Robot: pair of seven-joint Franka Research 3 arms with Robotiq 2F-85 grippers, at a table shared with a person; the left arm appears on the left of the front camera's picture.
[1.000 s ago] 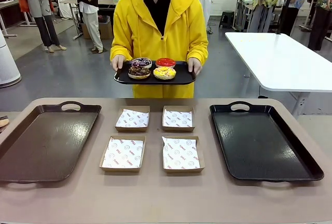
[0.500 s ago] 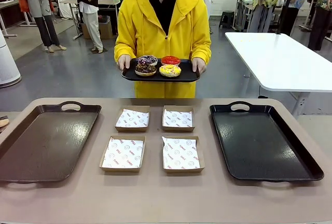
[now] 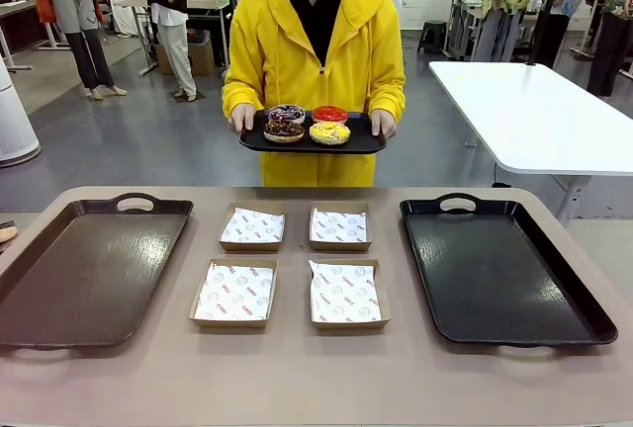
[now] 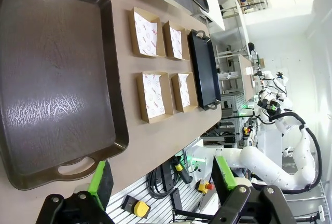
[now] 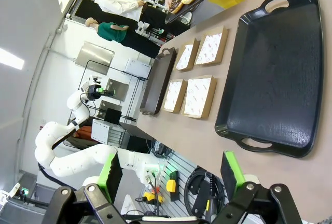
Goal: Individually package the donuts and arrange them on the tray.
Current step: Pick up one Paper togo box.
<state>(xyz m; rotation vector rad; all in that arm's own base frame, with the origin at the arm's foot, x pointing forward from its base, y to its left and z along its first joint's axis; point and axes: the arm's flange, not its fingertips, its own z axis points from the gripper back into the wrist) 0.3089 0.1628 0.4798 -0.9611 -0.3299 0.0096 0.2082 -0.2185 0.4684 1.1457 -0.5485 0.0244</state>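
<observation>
The left pincer [image 4: 162, 175] and right pincer [image 5: 171, 173] both gape, released, gripping nothing. The four donuts [image 3: 307, 125] sit on a small black tray [image 3: 366, 140] the person [image 3: 316, 42] holds beyond the bench [image 3: 316, 378], behind four paper-lined boxes [image 3: 251, 227]

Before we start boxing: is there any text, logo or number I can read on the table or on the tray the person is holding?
No text can be read.
Paper liners in the four cardboard boxes: small red and grey printed marks, too small to read.
Brown tray, black tray, held tray, donuts: no print seen.
</observation>
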